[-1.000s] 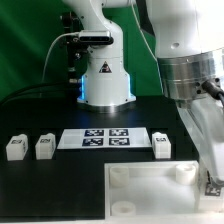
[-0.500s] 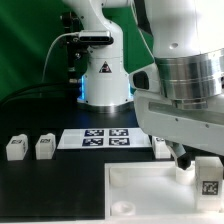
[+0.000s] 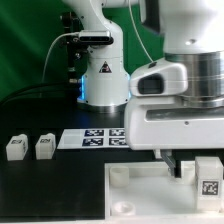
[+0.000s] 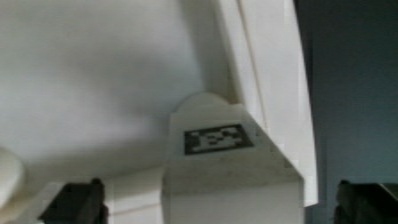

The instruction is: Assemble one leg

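The nearest leg [image 3: 208, 177], a small white rectangular post, sits to the exterior view's right of the marker board [image 3: 95, 138] and closer to the camera, its black-and-white square tag facing the camera. Two like posts, the outer leg [image 3: 14, 148] and the inner leg [image 3: 44, 146], rest side by side, slightly apart, just past the board's left end in that view.

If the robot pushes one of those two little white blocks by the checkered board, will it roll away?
Probably not. The leg is boxy with flat sides and sits low on the black table, so it would likely slide rather than roll or tip. It looks like smooth hard plastic, so it is probably stiff, light for its size, and maybe a bit slippery.
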`<state>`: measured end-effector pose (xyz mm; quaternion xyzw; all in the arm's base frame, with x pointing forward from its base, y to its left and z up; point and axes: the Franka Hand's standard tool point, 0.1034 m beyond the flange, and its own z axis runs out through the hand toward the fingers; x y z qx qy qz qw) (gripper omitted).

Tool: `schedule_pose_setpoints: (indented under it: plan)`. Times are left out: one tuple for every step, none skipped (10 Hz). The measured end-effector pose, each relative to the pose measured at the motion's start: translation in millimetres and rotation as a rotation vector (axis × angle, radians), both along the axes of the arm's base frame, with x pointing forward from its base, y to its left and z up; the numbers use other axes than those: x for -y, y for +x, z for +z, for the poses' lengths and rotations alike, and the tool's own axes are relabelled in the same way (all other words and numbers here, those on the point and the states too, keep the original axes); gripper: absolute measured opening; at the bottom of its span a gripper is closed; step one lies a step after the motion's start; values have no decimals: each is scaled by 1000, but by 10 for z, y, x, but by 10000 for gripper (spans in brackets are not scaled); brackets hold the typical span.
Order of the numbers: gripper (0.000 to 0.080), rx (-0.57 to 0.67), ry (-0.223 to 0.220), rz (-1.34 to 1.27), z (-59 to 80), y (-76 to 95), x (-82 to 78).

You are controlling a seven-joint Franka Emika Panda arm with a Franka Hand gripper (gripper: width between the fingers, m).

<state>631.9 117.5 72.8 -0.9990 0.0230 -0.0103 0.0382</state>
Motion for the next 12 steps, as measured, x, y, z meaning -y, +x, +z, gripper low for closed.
schedule_pose_setpoints:
  plan:
    - [649,0,5,-11,-9,-4,9]
    - [521,-3,5,-49,-9,-4,7]
    - [387,-3,5,-44,-11,-5,8]
    - [387,-14,14,-175,-12,-6,1]
    - [292,-21,17,-247,-13,-6,5]
    - [292,-30,20,-363,-14,-5,11]
    - [292,-40,30,-512,-8,5,14]
    - [292,-60,55,-791,1,16,31]
    - [292,-97,87,-1069,-18,-1,37]
    - [292,-148,119,-1243,-14,1,39]
    - [294,-190,147,-1436,-18,3,38]
    - [294,-218,153,-1574,10,12,-12]
